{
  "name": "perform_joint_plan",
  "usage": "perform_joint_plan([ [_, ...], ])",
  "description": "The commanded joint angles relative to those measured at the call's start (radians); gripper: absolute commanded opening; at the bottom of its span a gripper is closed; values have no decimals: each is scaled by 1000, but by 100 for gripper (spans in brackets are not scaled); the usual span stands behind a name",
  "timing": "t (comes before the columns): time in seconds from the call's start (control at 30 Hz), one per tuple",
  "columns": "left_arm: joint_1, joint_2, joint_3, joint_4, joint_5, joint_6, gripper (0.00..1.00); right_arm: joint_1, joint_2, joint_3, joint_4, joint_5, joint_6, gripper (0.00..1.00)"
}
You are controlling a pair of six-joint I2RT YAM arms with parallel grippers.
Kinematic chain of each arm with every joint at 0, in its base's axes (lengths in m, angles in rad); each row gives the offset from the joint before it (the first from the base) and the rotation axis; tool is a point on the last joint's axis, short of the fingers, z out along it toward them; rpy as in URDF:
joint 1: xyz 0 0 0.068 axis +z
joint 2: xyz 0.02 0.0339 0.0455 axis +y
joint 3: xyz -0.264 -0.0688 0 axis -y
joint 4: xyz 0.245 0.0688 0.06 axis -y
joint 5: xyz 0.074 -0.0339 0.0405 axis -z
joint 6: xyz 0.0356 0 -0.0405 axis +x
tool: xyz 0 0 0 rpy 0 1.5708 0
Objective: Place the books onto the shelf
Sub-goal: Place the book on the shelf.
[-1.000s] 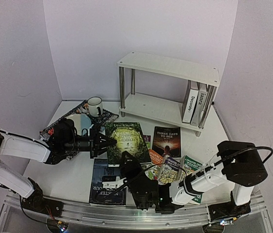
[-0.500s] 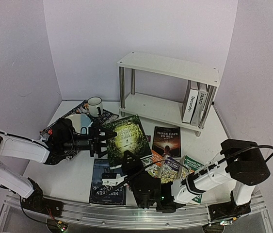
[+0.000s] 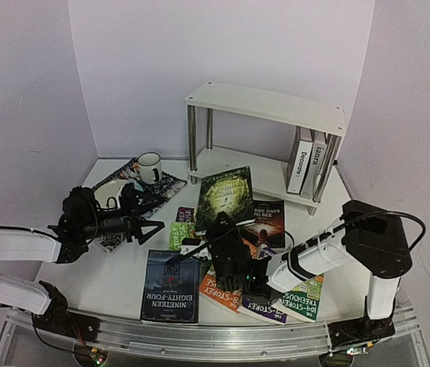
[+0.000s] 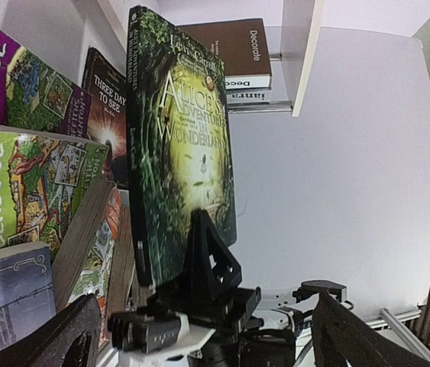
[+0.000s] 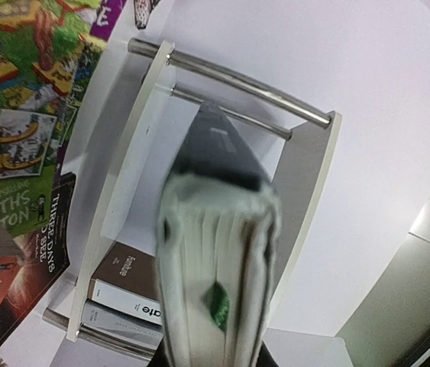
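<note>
Lifted off the table (image 3: 115, 279), the dark-green Alice book (image 3: 226, 191) now stands upright, clamped in the right gripper (image 3: 221, 229). Left gripper (image 3: 158, 212) has withdrawn, jaws wide, holding nothing.

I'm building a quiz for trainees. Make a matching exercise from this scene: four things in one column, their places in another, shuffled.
1 Alice book
2 white mug
3 two white books
4 Nineteen Eighty-Four book

A standing on the lower board of the shelf
B lying flat on the table
C held up in the right hand
D on the placemat

Pairs: 1-C, 2-D, 3-A, 4-B
</note>
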Motion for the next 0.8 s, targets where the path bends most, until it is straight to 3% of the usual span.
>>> perform_joint_plan([
  [0.0, 8, -52, 31, -89, -41, 89, 97, -77, -5, 102, 301, 41, 91, 0],
  [0.17, 13, -57, 41, -113, -31, 112, 97, -154, -26, 187, -78, -27, 391, 0],
  [0.27, 15, -61, 43, -119, -27, 120, 97, -197, -52, 278, -469, -129, 692, 0],
  [0.33, 15, -64, 45, -123, -26, 127, 97, -225, -51, 336, -630, -206, 817, 0],
  [0.77, 25, -95, 37, -146, -26, 147, 97, -410, 282, 705, -745, -260, 859, 0],
])
